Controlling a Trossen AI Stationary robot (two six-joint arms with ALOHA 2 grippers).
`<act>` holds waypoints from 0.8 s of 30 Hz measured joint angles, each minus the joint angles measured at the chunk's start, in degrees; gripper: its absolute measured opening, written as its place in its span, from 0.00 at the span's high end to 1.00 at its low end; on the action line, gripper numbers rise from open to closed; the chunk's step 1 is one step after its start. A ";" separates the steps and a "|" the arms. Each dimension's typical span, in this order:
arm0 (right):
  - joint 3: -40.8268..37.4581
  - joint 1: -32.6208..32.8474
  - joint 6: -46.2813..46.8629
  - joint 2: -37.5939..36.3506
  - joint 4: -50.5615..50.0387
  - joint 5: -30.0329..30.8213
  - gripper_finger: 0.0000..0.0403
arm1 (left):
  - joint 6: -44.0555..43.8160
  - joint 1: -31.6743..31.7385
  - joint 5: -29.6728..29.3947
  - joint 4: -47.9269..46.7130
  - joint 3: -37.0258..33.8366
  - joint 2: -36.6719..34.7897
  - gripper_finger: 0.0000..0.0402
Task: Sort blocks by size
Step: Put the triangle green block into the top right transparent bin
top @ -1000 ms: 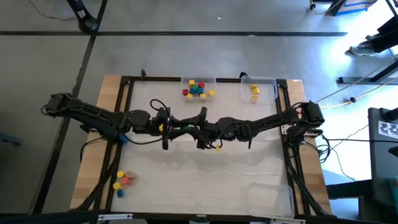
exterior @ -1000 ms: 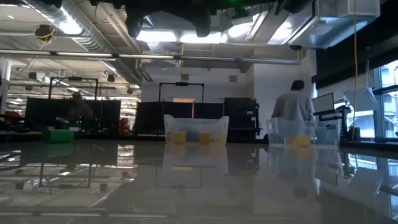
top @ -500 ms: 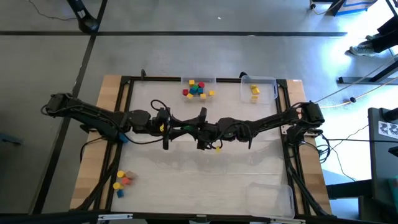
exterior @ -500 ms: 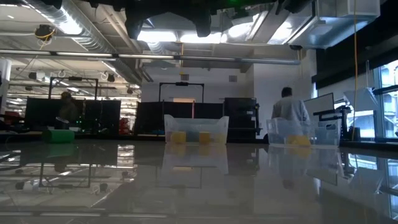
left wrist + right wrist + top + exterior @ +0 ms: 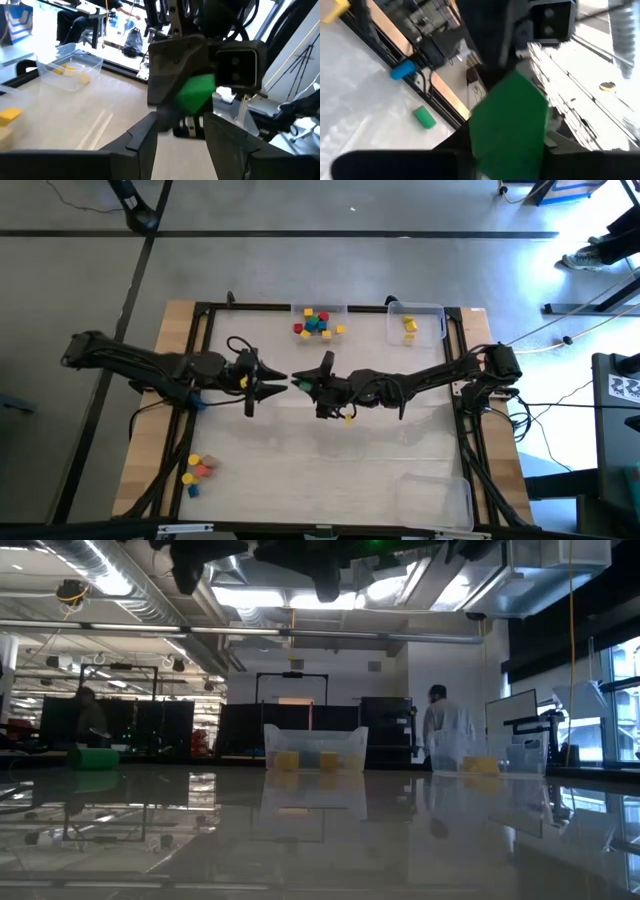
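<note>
- The green block (image 5: 197,92) is in the air above the middle of the desk (image 5: 300,465), between the tips of the two arms.
- The right fingers (image 5: 167,70) are clenched on the green block and carry it; in the right wrist view the block fills the space between them.
- The left fingers (image 5: 142,135) stand apart, just beside the block, and grasp nothing.
- Other blocks (image 5: 317,323) lie in a clear tray (image 5: 345,310) at the far edge; some yellow ones (image 5: 409,326) are in a second tray (image 5: 440,310) beside it, and a small group (image 5: 197,469) lies at the near left corner.
- The block looks light, stiff and smooth, probably wood or plastic, so it should not break, but it may slip or turn if it is pressed on its corners.
- The best hold is on two flat opposite faces, near the middle, with moderate force.
</note>
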 joint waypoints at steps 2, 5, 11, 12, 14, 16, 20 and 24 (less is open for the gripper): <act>0.00 0.00 0.32 -0.29 -0.49 2.75 0.79 | 0.67 0.00 -0.33 -3.72 0.00 -2.18 0.64; 0.00 0.00 0.67 -0.88 -1.47 8.32 0.82 | 0.73 0.00 -1.66 -9.52 0.00 -4.78 0.64; 0.00 -0.90 6.00 -2.67 -6.66 12.72 0.92 | -0.59 -0.02 -4.39 -15.05 -0.02 -5.77 0.64; 0.00 -1.22 7.14 -2.67 -7.50 12.72 0.94 | -0.62 -0.02 -4.64 -15.18 -0.02 -5.59 0.64; 0.00 -1.94 9.13 -2.69 -9.43 12.74 0.97 | -0.62 -0.02 -4.73 -15.32 -0.02 -5.28 0.64; 0.00 -2.78 10.86 -2.73 -10.47 13.15 0.99 | -0.62 -0.02 -4.72 -15.75 -0.02 -5.24 0.64; 0.00 -5.18 15.18 -2.75 -12.59 13.61 0.98 | -0.63 -0.02 -4.73 -16.01 -0.02 -5.09 0.64; 0.00 -7.53 18.77 -2.78 -14.10 13.61 0.97 | -0.62 -0.02 -4.74 -15.92 -0.02 -5.11 0.64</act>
